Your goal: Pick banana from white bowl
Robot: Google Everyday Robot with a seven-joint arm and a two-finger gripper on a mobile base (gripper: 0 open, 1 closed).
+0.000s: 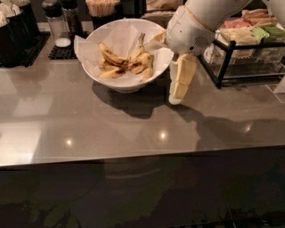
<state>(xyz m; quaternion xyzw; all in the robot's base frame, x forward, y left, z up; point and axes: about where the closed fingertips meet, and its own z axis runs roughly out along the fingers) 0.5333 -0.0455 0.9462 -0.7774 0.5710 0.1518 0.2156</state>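
Note:
The white bowl (89, 67), lined with crinkled white paper, stands at the back centre of the grey counter. Several bananas lie in it. The long, brown-mottled banana (111, 56) lies across the left part of the pile. A banana with an upright greenish stem (142, 43) stands at the right of the pile. My gripper (175, 98) hangs down from the white arm (196, 26), just right of the bowl's rim and outside it, its tip well above the counter. It holds nothing that I can see.
A black wire rack of coloured packets (249, 49) stands right behind the arm. Shakers (57, 22) on a black mat, dark containers (13, 31) and a cup of stirrers (101, 8) line the back. The counter's front edge (142, 156) runs across the middle.

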